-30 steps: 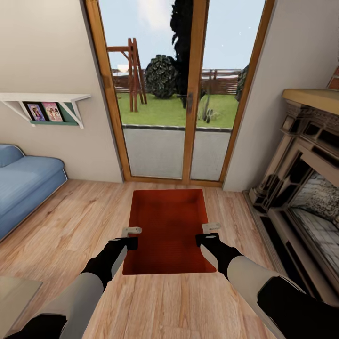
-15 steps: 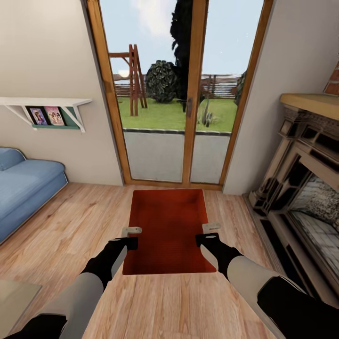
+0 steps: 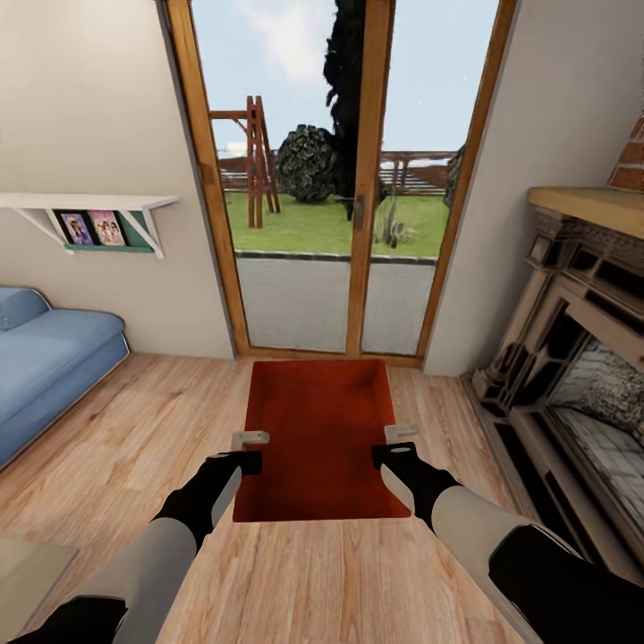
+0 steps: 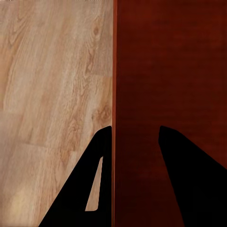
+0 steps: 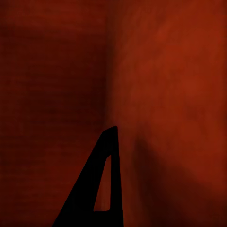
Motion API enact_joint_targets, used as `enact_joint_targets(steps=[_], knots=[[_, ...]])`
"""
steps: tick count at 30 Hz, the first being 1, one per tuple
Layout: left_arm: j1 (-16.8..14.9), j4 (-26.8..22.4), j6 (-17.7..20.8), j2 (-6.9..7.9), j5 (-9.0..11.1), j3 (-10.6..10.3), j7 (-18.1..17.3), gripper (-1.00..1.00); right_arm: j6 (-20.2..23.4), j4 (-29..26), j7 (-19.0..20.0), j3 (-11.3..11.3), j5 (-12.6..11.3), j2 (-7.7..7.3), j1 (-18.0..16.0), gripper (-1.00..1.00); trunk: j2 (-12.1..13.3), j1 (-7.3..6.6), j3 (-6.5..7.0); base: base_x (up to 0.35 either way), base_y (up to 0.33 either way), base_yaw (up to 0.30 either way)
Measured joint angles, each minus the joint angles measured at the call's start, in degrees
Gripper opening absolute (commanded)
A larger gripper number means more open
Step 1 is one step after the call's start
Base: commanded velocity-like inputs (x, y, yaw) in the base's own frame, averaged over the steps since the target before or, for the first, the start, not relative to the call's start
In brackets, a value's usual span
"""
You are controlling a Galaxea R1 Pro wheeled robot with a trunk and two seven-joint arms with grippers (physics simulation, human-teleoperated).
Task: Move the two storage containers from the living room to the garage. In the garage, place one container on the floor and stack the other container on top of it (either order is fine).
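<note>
**Carrying one container across the living room, both arms engaged**

Head view: holding position in front of the robot, an orange-red storage container sits between the two arms, open side up, its flat bottom visible inside; it is seen above the light wood-plank flooring, in front of a wood-framed glass door; whether it rests on the planks or is raised off them cannot be told. The left gripper is at the container's left long wall, the right gripper at its right long wall, roughly level with each other; each shows a pale finger over the rim. A blue sofa stands at the left; a white wall shelf with framed pictures hangs above it; an ornate fireplace occupies the right. Through the glass: lawn, a wooden swing frame, a dark shrub.

Left wrist view: the left gripper straddles the container's wall; one dark finger lies on the outer side over the plank floor, the other on the inner, red side; the wall edge runs between them and the jaws stand open around it, with a clear gap between the edge and the inner finger.

Right wrist view: red container surface all around, with an inside corner line visible; one dark finger shows against it; the second finger is not discernible, so the jaw setting cannot be told here.
</note>
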Motion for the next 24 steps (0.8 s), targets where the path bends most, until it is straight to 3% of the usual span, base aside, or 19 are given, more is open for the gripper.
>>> enact_joint_targets(steps=[24], knots=[[0.0,0.0,0.0,0.0,0.0,0.0,0.0,-1.0,0.0,0.0,0.0,0.0,0.0,0.0,0.0,-1.0,0.0,0.0,2.17,0.0,0.0,0.0]])
